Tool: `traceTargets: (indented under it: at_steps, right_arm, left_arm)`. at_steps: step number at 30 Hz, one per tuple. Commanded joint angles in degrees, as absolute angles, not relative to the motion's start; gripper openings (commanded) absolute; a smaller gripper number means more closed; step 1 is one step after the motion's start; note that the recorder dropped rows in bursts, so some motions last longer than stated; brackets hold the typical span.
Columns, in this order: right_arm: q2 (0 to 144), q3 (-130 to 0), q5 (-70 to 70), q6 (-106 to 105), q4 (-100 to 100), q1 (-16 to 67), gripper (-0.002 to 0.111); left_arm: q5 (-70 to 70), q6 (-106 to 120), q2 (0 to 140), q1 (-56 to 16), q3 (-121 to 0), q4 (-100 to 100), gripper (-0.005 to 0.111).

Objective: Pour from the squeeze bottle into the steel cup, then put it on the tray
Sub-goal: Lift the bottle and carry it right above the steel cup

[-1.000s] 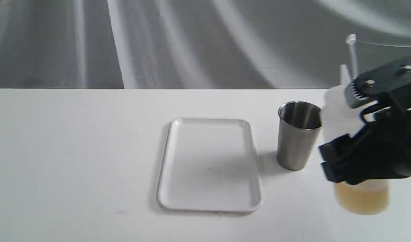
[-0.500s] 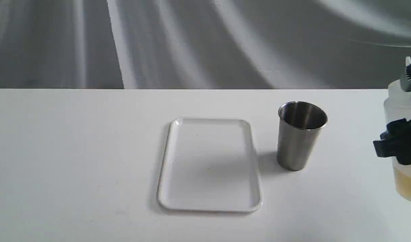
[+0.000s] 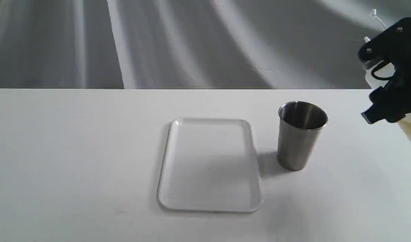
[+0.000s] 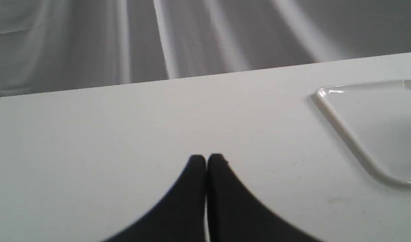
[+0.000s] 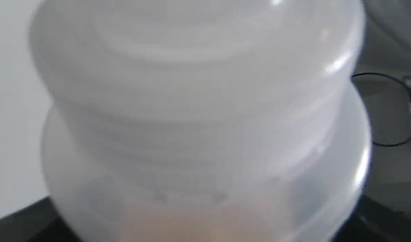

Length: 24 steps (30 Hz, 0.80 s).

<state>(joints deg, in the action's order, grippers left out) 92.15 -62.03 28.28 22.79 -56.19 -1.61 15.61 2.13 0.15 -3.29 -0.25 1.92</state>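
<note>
I judge the job to be in its early part: the bottle is picked up, but nothing has been poured or set down. My right gripper [image 3: 367,86] is clamped around the squeeze bottle [image 3: 409,129], one finger on each side of the whitish body. It holds the bottle in the air, off the table [image 3: 74,151], to the right of the steel cup [image 3: 301,134] in the exterior view and well apart from it. The bottle leans with its nozzle end tipped toward the cup, and the nozzle sits higher than the cup's rim. It is not over the mouth, and the amber liquid sits at the bottle's low end. The right wrist view is filled by the bottle's blurred shoulder, so I can't read the finger contact there. The cup stands upright just beside the tray [image 3: 209,164], on the tray's right. I see no liquid on the part of the inner wall that shows, though the cup's bottom is hidden from me. The tray holds nothing. My left gripper [image 4: 206,161] has its fingers pressed together with nothing between them, well above the table on the far side of the tray from the cup. What is left is to carry the nozzle over the cup, tip and pour, then put the bottle on the tray.
</note>
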Motion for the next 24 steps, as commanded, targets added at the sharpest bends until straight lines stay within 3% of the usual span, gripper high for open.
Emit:
traceTargets:
  at_steps: [1,24]
  right_arm:
    - [96.0,-66.0,28.6,27.7,-65.8,-1.9,0.017]
    - [105.9,-70.8,30.1,35.3,-93.3,-1.4,0.017]
  left_arm:
    - [15.2,1.9,0.0,-3.6,0.0,1.9,0.0]
    - [15.2,1.9,0.0,-3.6,0.0,1.9,0.0]
